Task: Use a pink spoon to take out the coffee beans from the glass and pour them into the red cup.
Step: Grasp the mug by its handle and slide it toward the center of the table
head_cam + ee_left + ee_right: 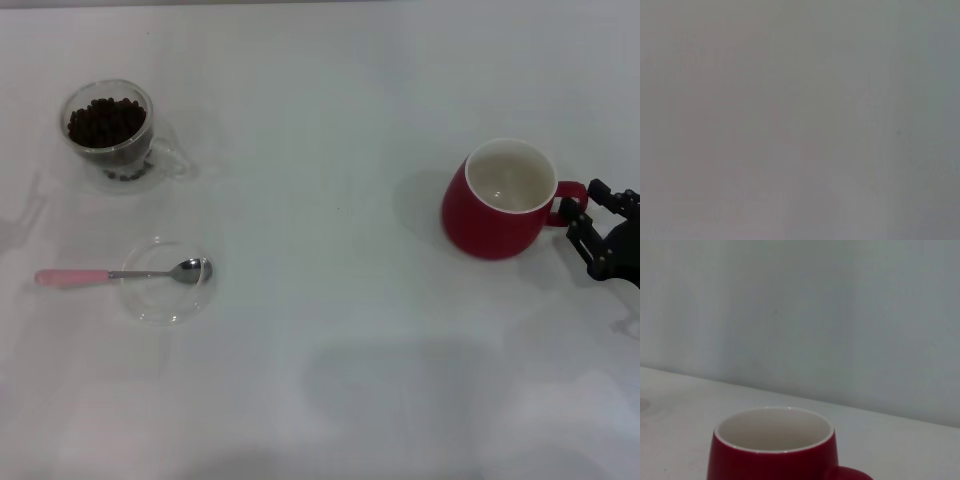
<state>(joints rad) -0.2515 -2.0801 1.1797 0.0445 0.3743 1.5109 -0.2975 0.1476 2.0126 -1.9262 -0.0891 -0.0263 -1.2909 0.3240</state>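
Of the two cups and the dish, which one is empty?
The red cup, by the right gripper. The glass holds the coffee beans; the clear dish holds the pink spoon.

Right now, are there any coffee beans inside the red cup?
No, the red cup shows only its bare cream-white inside, and the coffee beans are all in the glass.

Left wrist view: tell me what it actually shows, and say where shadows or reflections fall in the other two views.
Left wrist view: featureless grey, nothing identifiable. Head view: soft shadow left of the red cup; faint ones around the glass. Right wrist view: no clear shadows.
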